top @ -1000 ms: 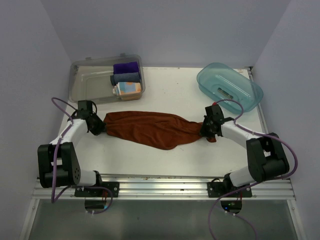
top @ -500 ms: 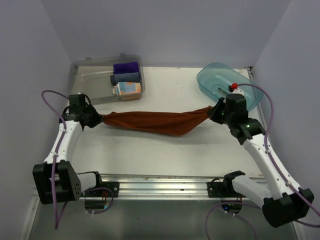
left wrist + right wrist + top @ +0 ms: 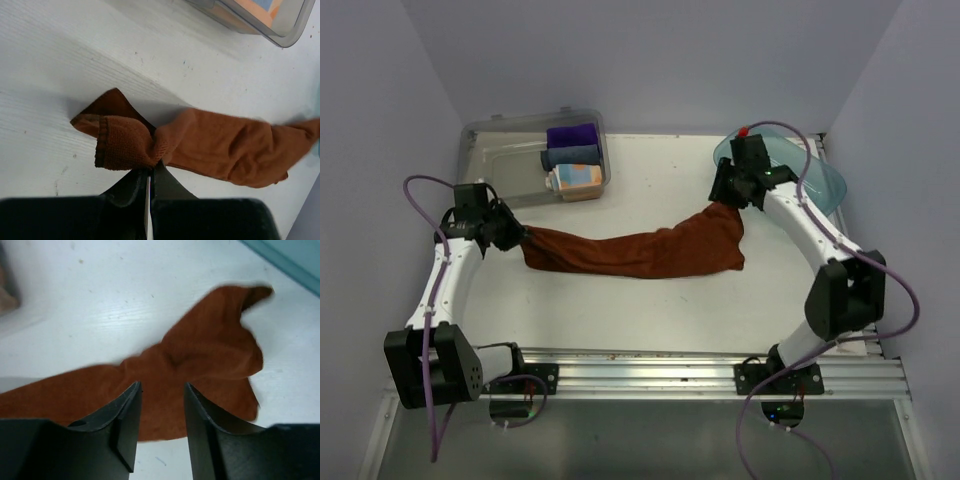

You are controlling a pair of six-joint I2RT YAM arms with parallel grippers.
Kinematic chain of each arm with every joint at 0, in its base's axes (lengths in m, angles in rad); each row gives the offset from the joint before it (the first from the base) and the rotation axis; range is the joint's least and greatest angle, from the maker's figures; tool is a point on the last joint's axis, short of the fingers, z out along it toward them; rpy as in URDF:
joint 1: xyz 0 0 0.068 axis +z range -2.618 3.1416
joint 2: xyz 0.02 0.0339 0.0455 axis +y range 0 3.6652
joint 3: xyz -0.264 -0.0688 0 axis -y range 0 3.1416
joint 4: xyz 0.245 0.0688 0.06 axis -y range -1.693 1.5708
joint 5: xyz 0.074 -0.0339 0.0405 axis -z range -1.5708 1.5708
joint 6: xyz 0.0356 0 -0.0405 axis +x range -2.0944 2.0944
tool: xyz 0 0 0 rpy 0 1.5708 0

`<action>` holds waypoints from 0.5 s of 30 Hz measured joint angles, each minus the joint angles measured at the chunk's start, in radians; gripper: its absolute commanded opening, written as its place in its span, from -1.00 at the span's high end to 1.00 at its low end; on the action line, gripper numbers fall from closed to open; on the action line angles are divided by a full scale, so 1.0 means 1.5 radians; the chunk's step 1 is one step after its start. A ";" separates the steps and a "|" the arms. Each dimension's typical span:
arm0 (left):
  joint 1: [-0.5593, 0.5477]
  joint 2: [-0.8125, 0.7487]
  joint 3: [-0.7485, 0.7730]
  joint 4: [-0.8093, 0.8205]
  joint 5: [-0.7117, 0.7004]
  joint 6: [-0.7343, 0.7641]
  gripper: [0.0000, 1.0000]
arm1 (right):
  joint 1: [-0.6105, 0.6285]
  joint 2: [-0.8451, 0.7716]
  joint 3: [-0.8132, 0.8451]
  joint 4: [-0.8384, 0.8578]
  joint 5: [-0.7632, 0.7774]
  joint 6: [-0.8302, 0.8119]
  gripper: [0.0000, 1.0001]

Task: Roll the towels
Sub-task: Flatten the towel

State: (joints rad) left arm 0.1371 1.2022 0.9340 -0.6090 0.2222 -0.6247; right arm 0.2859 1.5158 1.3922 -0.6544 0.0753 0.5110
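A rust-brown towel (image 3: 640, 252) lies stretched across the middle of the table, bunched along its length. My left gripper (image 3: 517, 238) is shut on its left corner (image 3: 127, 145), where the hem folds over the fingertips. My right gripper (image 3: 162, 387) hangs open above the towel's right end (image 3: 210, 355), with nothing between its fingers. In the top view that gripper (image 3: 725, 192) is over the towel's upper right corner, beside the teal tub. A patterned pale blue, orange and white towel (image 3: 575, 177) sits rolled in the clear bin.
A clear plastic bin (image 3: 500, 165) at the back left holds a purple cloth (image 3: 571, 134) and a grey-blue cloth (image 3: 570, 155). A teal tub (image 3: 800, 175) stands at the back right. An aluminium rail (image 3: 640, 372) runs along the near edge.
My right gripper let go of the towel's right end and moved back toward the teal tub. The towel dropped from taut to lying slack on the table. The left gripper kept its hold.
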 measured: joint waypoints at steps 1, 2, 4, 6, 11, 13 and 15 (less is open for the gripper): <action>0.000 0.006 0.000 0.000 0.005 0.000 1.00 | 0.000 0.048 0.008 0.011 -0.002 -0.005 0.00; 0.000 0.010 0.000 0.000 0.009 0.000 1.00 | 0.000 0.078 0.000 0.014 -0.008 -0.007 -0.01; 0.000 0.010 0.000 0.001 0.014 0.000 1.00 | 0.001 0.087 -0.052 0.014 -0.014 -0.010 -0.02; 0.000 0.009 0.000 0.002 0.018 0.000 1.00 | 0.002 0.059 -0.110 0.011 -0.015 -0.009 -0.01; 0.000 0.009 -0.006 0.006 0.028 0.001 1.00 | 0.003 -0.038 -0.231 0.030 -0.014 -0.001 -0.02; 0.000 0.009 -0.011 0.006 0.030 0.001 1.00 | 0.003 -0.069 -0.277 0.039 -0.012 0.009 -0.15; 0.000 0.009 -0.012 0.005 0.032 0.001 1.00 | 0.002 -0.086 -0.315 0.050 -0.009 0.016 -0.22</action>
State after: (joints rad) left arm 0.1375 1.2160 0.9157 -0.6010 0.2695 -0.6228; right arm 0.2893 1.3865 0.9203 -0.5793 0.0612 0.5354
